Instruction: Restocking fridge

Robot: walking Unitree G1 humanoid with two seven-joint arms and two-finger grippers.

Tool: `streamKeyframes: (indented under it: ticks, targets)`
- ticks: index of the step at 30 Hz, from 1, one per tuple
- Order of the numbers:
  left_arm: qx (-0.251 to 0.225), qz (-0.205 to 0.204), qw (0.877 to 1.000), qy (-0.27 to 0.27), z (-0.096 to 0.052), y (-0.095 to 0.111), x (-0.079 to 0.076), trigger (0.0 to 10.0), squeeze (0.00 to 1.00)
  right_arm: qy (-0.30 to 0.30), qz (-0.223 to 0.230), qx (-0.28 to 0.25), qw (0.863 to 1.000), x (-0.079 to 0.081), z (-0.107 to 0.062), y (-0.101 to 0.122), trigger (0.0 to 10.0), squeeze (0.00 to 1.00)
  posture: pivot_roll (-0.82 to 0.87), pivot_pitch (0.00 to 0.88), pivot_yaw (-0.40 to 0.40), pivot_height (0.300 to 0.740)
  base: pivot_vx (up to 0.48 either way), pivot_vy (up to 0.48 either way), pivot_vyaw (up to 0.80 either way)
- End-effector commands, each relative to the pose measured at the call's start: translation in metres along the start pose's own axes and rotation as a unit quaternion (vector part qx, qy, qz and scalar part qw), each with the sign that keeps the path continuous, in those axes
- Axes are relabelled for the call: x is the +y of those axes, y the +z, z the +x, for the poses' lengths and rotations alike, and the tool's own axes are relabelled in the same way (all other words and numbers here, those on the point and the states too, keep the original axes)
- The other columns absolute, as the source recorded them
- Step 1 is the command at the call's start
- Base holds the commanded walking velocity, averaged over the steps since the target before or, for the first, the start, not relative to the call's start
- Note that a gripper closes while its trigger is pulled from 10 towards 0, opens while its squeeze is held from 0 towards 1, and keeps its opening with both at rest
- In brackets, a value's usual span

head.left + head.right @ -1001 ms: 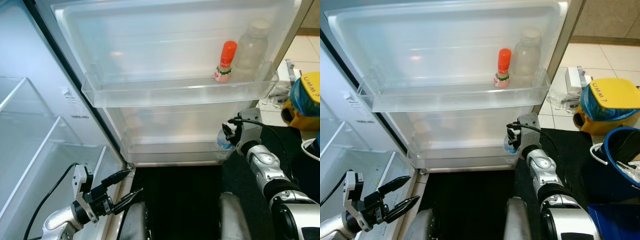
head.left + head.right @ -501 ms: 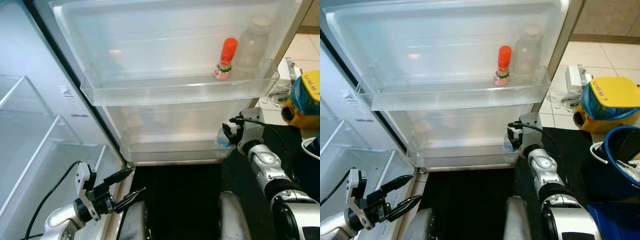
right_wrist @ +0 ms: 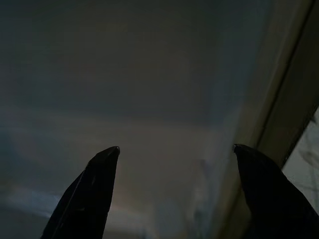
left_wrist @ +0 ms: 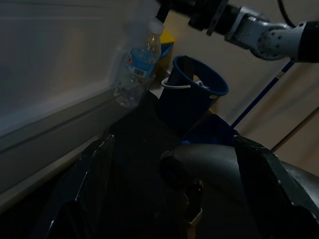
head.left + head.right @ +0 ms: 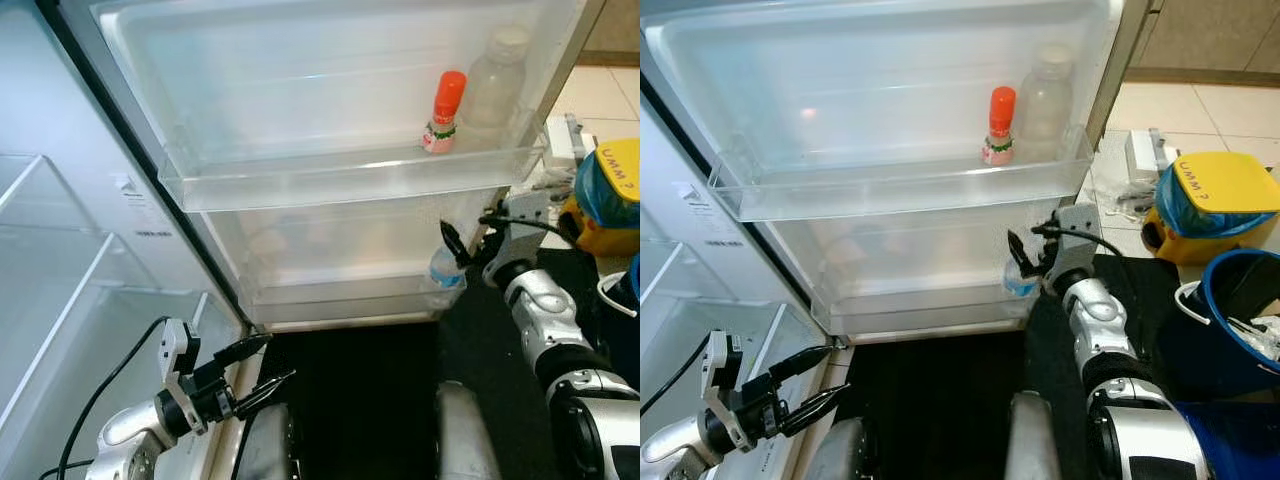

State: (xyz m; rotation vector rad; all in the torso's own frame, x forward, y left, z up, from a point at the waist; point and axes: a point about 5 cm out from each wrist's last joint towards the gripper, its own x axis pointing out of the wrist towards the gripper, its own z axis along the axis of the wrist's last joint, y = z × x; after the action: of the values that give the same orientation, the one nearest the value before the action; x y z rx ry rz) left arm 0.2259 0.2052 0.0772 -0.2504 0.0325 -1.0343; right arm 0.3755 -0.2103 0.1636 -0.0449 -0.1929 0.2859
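Note:
A small water bottle (image 5: 447, 268) with a blue label stands at the right end of the lower door shelf (image 5: 340, 300). My right gripper (image 5: 460, 238) hovers just above its cap, open, with nothing between the fingers in the right wrist view. On the upper door shelf (image 5: 340, 180) stand a red-capped bottle (image 5: 441, 110) and a clear bottle (image 5: 494, 85). Low by the fridge's bottom edge, my left gripper (image 5: 262, 365) is open and empty. The left wrist view looks across at the water bottle (image 4: 137, 64).
The fridge's glass inner shelves (image 5: 60, 300) are on the left. A yellow-lidded bin (image 5: 612, 195) and a blue bucket (image 5: 1240, 320) stand on the floor to the right. A black mat (image 5: 350, 400) lies below the door, with my legs (image 5: 270, 445) at its near edge.
My right gripper has opened, let go of the water bottle and lifted slightly to the right. The bottle stays in the lower door shelf. The left arm has barely moved.

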Motion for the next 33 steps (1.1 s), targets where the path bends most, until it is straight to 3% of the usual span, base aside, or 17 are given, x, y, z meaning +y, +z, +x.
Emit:
streamKeyframes:
  ticks: [1,6,8,10,13,18,24,26,28,32,33]
  targets:
    - [0.021,0.001,1.0,0.005,-0.006,-0.004,0.002,10.0,0.0,0.02,0.023,-0.011,0.999,0.0,-0.004,-0.001,10.0,0.0,0.04,0.197,0.064,0.561,0.0,0.0,0.0]
    - [0.02,-0.001,1.0,0.005,-0.003,-0.006,0.004,10.0,0.0,0.07,0.078,-0.025,0.994,0.002,-0.011,-0.003,10.0,0.0,0.04,0.187,0.062,0.561,0.0,0.0,0.0]
    - [0.019,-0.007,1.0,0.009,-0.003,-0.009,0.006,10.0,0.0,0.111,0.115,-0.021,0.987,0.008,-0.017,-0.009,10.0,0.0,0.02,0.184,0.06,0.561,0.0,0.0,0.0]
    - [0.019,-0.013,1.0,0.011,-0.003,-0.01,0.007,10.0,0.0,0.126,0.125,-0.014,0.984,0.012,-0.02,-0.014,10.0,0.0,0.02,0.184,0.06,0.561,0.0,0.0,0.0]
    - [0.015,-0.039,0.999,0.031,-0.005,-0.022,0.01,10.0,0.0,0.146,0.166,0.032,0.975,0.031,-0.031,-0.041,10.0,0.0,0.02,0.147,0.054,0.561,0.0,0.0,0.0]
    - [0.024,-0.065,0.996,0.061,-0.006,-0.039,0.011,10.0,0.0,0.164,0.177,0.093,0.966,0.053,-0.045,-0.069,10.0,0.0,0.02,0.141,0.066,0.561,0.0,0.0,0.0]
    - [0.03,-0.102,0.989,0.101,-0.009,-0.059,0.011,10.0,0.0,0.168,0.223,0.129,0.951,0.064,-0.063,-0.09,10.0,0.0,0.01,0.129,0.063,0.561,0.0,0.0,0.0]
    - [0.056,-0.11,0.981,0.152,-0.006,-0.071,0.014,10.0,0.0,0.168,0.245,0.155,0.942,0.067,-0.076,-0.104,10.0,0.0,0.0,0.118,0.057,0.57,0.0,0.0,0.0]
    - [0.064,-0.107,0.978,0.166,-0.005,-0.073,0.015,10.0,0.0,0.164,0.247,0.161,0.941,0.067,-0.079,-0.106,10.0,0.0,0.0,0.118,0.057,0.575,0.0,0.0,0.0]
    - [0.08,-0.134,0.962,0.222,-0.004,-0.085,0.02,10.0,0.0,0.142,0.254,0.224,0.93,0.071,-0.102,-0.128,10.0,0.0,0.0,0.104,0.05,0.599,0.0,0.0,0.0]
    - [0.087,-0.149,0.949,0.264,-0.007,-0.092,0.022,10.0,0.0,0.127,0.258,0.252,0.924,0.073,-0.113,-0.138,10.0,0.0,0.0,0.098,0.048,0.609,0.0,0.0,0.0]
